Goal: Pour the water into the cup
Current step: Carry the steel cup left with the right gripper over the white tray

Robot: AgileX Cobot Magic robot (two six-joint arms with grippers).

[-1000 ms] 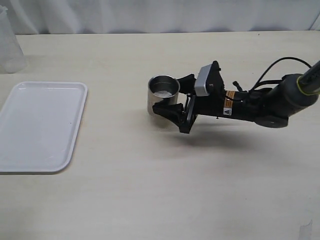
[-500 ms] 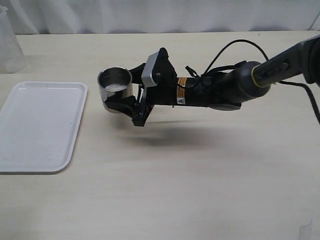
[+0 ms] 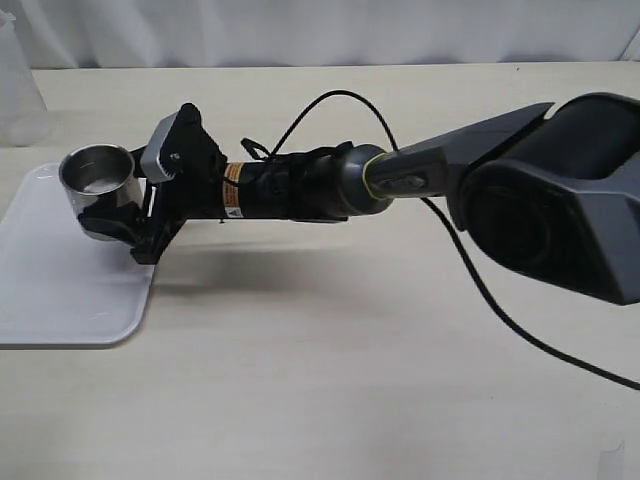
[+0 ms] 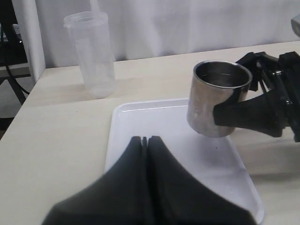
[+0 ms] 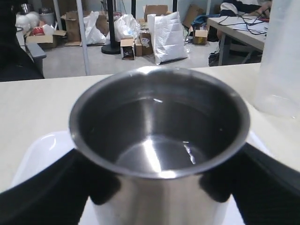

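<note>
The brushed-steel cup (image 3: 97, 172) stands upright between the black fingers of my right gripper (image 3: 100, 197), which is shut on its wall. The cup hangs just above the white tray (image 3: 60, 300), over its far right corner. The right wrist view looks down into the cup (image 5: 159, 117), where light shines on the bare metal bottom. In the left wrist view the cup (image 4: 215, 101) floats over the tray (image 4: 140, 122). My left gripper (image 4: 147, 139) is shut and empty.
A tall translucent plastic beaker (image 4: 91, 54) stands on the table beyond the tray, at the far left (image 3: 15, 90). The right arm (image 3: 400, 180) stretches across the table from the right. A white curtain closes the back.
The right gripper has carried the cup leftward across the table, from the middle to above the tray's corner, keeping it upright. The arm has stretched out further.
</note>
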